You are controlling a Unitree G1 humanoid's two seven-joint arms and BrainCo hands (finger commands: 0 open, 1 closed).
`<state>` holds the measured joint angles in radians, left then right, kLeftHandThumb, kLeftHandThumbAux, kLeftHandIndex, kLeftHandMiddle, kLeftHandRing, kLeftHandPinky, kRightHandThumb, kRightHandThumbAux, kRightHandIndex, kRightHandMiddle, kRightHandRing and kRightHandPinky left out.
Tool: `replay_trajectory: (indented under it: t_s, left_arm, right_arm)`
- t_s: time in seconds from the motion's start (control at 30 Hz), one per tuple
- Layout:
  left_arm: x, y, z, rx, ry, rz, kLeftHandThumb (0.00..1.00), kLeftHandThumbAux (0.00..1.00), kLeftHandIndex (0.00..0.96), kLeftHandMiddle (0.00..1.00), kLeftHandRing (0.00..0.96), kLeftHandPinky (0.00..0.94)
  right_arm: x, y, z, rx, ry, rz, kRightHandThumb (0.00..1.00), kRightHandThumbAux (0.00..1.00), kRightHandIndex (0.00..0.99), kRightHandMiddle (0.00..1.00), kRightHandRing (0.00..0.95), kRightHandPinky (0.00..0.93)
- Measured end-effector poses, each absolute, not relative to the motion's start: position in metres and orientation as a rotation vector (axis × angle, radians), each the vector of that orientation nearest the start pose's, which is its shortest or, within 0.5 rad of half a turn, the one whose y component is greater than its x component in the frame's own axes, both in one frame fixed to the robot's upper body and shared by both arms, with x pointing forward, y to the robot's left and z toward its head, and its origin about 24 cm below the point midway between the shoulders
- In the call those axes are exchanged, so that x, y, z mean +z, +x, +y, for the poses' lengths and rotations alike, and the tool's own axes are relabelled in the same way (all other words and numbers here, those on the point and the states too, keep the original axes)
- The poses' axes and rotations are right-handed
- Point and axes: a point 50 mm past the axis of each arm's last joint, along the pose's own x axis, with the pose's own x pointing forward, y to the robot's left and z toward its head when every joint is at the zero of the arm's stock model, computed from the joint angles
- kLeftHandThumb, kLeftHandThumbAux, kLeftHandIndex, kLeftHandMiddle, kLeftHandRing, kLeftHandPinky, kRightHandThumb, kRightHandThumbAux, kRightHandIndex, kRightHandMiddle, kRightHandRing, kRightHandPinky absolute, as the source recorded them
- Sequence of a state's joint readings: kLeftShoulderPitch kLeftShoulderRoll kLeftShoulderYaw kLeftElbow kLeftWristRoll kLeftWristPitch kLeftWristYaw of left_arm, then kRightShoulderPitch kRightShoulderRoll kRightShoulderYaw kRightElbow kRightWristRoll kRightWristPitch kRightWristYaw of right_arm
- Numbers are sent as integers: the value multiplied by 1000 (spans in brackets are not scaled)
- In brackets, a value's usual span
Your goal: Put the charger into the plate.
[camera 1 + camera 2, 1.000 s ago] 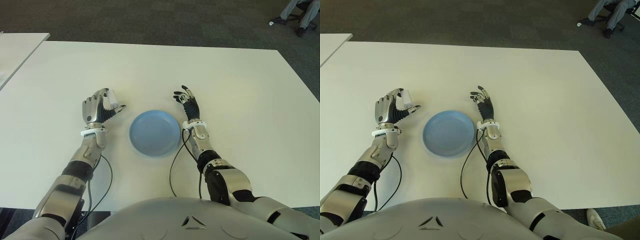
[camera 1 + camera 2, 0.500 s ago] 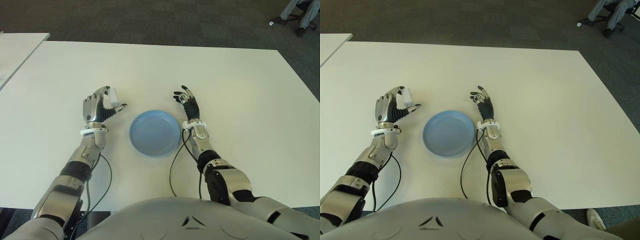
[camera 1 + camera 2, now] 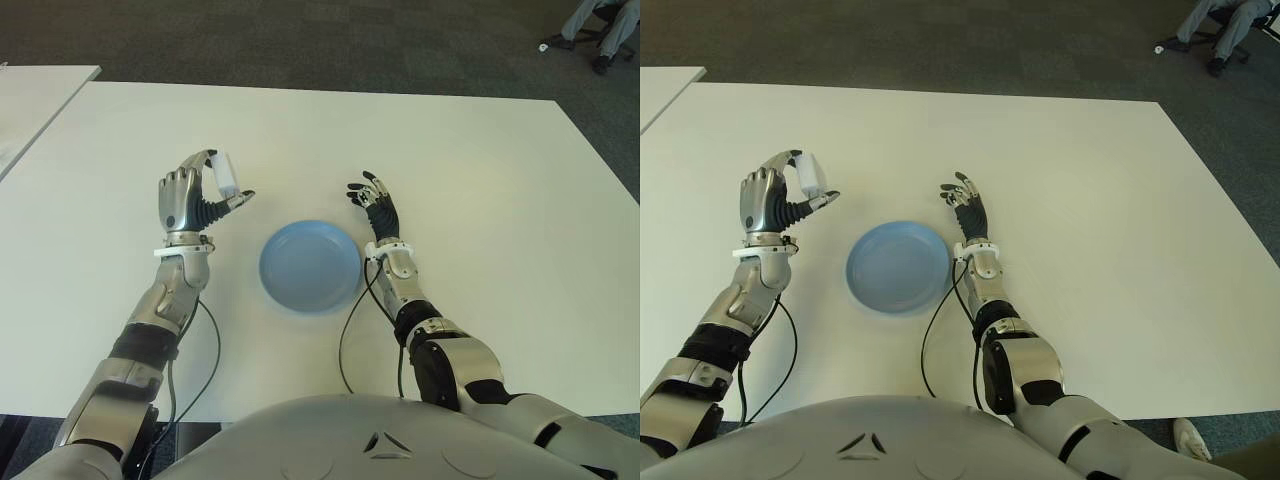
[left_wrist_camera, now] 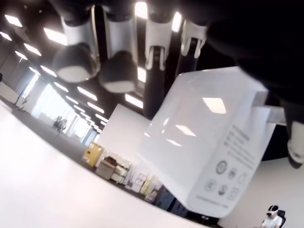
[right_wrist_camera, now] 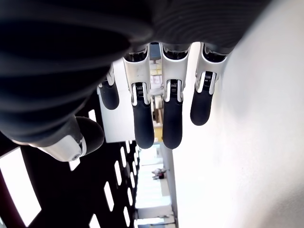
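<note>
Left hand is raised above the white table, left of the blue plate, fingers curled round the white charger; right hand shows just right of the plate, fingers loosely spread and empty

A large white table fills most of the view, its far edge meeting dark grey carpet. One round, shallow blue plate lies flat on the tabletop, nearer the near edge than the far edge and somewhat toward the table's left side. Two thin black cables trail over the white surface near the near edge, one on each side of the plate. A second white table stands off the far left corner.
</note>
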<state>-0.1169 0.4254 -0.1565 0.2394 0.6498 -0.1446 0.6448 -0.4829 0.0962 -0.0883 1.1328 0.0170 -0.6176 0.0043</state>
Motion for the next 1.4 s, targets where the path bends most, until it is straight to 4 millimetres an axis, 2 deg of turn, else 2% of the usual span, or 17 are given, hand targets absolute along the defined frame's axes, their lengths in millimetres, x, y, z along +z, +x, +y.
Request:
replay_trajectory:
  t_s: [0.27, 0.7, 1.03, 1.4]
  left_arm:
    - [83, 260, 193, 273, 1006, -448, 750, 696, 443, 881, 876, 880]
    - [101, 249, 155, 76, 993, -545, 751, 695, 443, 884, 875, 868]
    - [89, 234, 129, -108, 1051, -521, 750, 696, 443, 880, 870, 848]
    - [77, 227, 115, -258, 1039, -528, 750, 697, 442, 876, 867, 860]
  right_arm:
    - [-20, 301, -97, 92, 106, 63, 0, 504, 121, 336, 325, 267]
    - [-21, 301, -98, 93, 110, 65, 0, 501, 112, 326, 317, 258]
    - [-21, 301, -98, 98, 114, 65, 0, 511, 108, 322, 311, 255]
    - [-21, 301, -97, 101, 112, 65, 0, 517, 92, 327, 297, 243]
